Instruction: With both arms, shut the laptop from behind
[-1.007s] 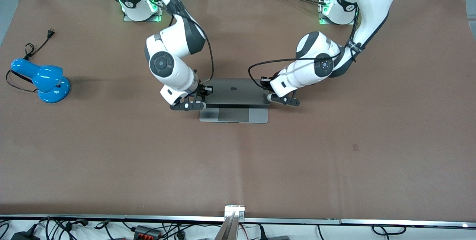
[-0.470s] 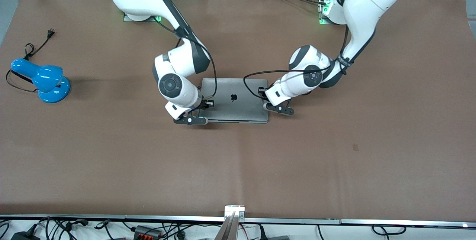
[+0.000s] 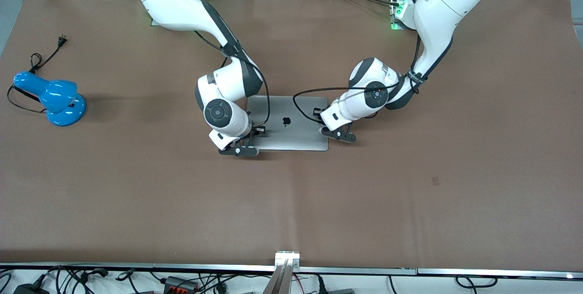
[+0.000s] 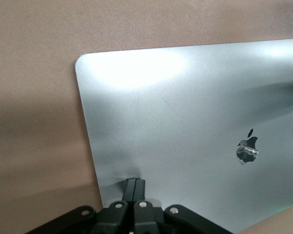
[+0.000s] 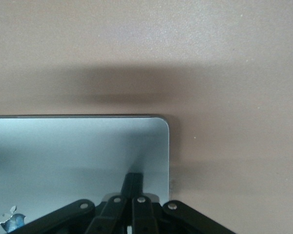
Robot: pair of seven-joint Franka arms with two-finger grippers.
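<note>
The silver-grey laptop [image 3: 287, 123] lies shut and flat in the middle of the table, lid up, black apple logo showing. My right gripper [image 3: 238, 151] is shut, its fingertips pressed on the lid's corner toward the right arm's end [image 5: 132, 181]. My left gripper [image 3: 337, 135] is shut, its fingertips pressed on the lid's corner toward the left arm's end [image 4: 135, 184]. The lid fills much of the left wrist view [image 4: 195, 126] and shows in the right wrist view [image 5: 78, 156]. Screen and keyboard are hidden.
A blue desk lamp [image 3: 52, 98] with a black cord lies near the right arm's end of the table. Brown mat [image 3: 291, 203] covers the table. Cables and a metal rail [image 3: 287, 262] run along the edge nearest the front camera.
The lid went from half open to flat shut. Both grippers moved down and toward the front camera with the lid's edge.
</note>
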